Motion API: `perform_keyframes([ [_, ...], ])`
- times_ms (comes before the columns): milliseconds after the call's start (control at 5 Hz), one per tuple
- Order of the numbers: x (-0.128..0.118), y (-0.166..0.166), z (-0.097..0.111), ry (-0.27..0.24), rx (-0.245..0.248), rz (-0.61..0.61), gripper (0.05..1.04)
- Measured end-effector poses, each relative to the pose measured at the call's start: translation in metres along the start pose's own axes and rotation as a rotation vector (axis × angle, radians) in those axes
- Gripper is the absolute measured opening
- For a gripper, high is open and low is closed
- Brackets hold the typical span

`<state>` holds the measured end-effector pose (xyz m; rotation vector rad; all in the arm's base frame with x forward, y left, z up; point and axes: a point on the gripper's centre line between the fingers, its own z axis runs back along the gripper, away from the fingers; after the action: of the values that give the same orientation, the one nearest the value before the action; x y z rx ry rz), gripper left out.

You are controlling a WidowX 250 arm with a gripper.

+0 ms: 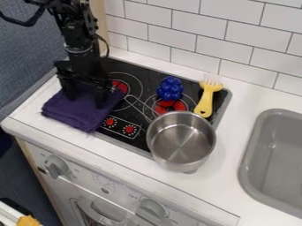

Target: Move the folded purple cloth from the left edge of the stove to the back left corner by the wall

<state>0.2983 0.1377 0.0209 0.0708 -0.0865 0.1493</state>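
White bench (230, 170), folded purple cloth (73, 115) at the left end, overlapping the black stovetop (153, 76), its upper part right below the pincer (84, 101), which is wide, tips spread across it, contact unclear; blue grapes (170, 88), steel pot (180, 141), yellow fork (205, 101) off right.

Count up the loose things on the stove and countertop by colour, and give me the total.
Purple: 1, the folded cloth at the gripper
Blue: 1, the bumpy toy
Yellow: 1, the fork-ended utensil
Silver: 1, the pot
Total: 4
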Motion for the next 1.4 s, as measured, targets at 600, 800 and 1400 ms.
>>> perform_keyframes([
  [600, 0.099, -0.013, -0.010, -0.153, -0.151, -0.077, 1.001],
  [800, 0.125, -0.027, -0.012, -0.179, -0.164, -0.128, 1.001],
  [1400, 0.122, -0.042, 0.000, -0.096, -0.118, -0.126, 0.999],
])
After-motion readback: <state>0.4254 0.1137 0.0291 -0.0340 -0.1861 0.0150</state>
